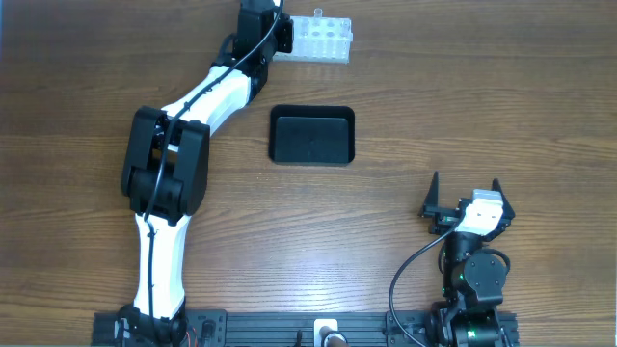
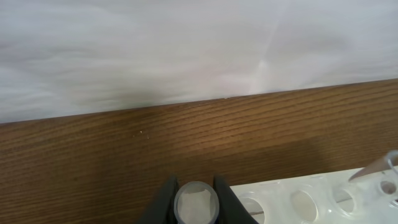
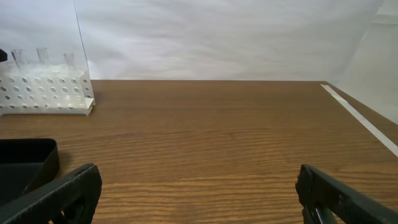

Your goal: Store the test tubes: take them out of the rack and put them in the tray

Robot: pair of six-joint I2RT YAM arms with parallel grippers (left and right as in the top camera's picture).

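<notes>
Clear tube (image 2: 196,205) is pinched by the left tool (image 2: 194,185) at the twelve-o'clock rack (image 1: 323,40), likely for lifting out. Idle, the right tool (image 1: 464,197) gapes empty.

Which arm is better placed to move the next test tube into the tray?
Left. The left gripper is clamped on a test tube in the rack, close to the tray. The right gripper sits open near its base, far from both.

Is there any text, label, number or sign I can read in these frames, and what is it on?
None can be read: no print shows on the rack, the tray, the table, or the test tube in the left gripper.
</notes>
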